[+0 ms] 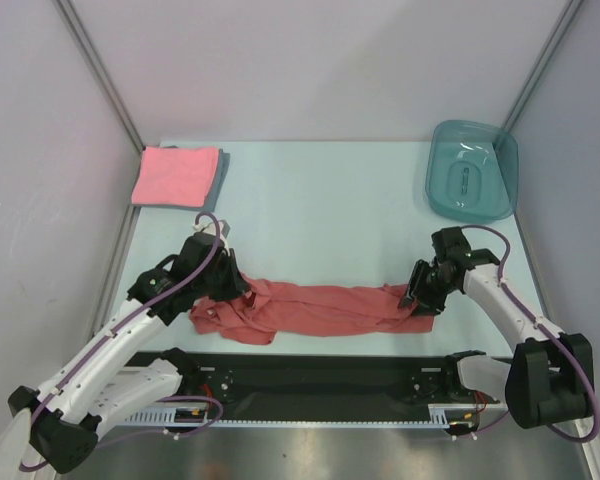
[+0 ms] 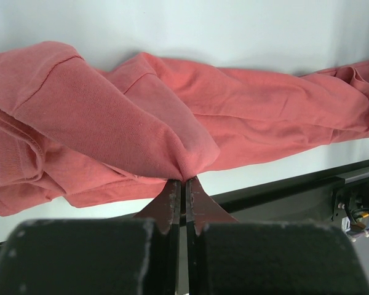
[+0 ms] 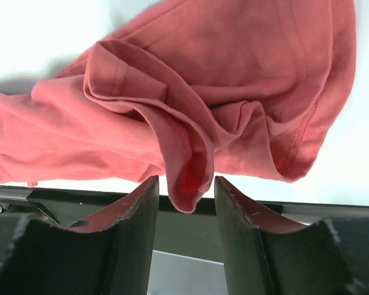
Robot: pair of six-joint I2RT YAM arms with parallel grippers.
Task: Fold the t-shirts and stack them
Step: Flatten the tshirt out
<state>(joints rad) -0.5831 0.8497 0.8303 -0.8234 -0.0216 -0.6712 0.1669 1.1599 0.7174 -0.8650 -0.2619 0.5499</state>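
Observation:
The brick-red t-shirt [image 1: 310,310] lies bunched in a long strip along the table's front edge, between my two grippers. My left gripper [image 1: 236,290] is shut on a pinch of its left end; in the left wrist view the fingers [image 2: 184,182] close on the cloth [image 2: 234,110]. My right gripper [image 1: 417,298] is at its right end. In the right wrist view the gripper [image 3: 186,184] is open, and a hanging fold of the shirt [image 3: 234,74] sits between the jaws, unpinched. The folded pink shirt [image 1: 170,176] lies on the grey-blue one [image 1: 222,168] at the back left.
A teal translucent tub [image 1: 472,170] stands at the back right corner. The black base rail [image 1: 330,375] runs along the near edge just in front of the red shirt. Enclosure walls and metal posts close the table's left, right and back.

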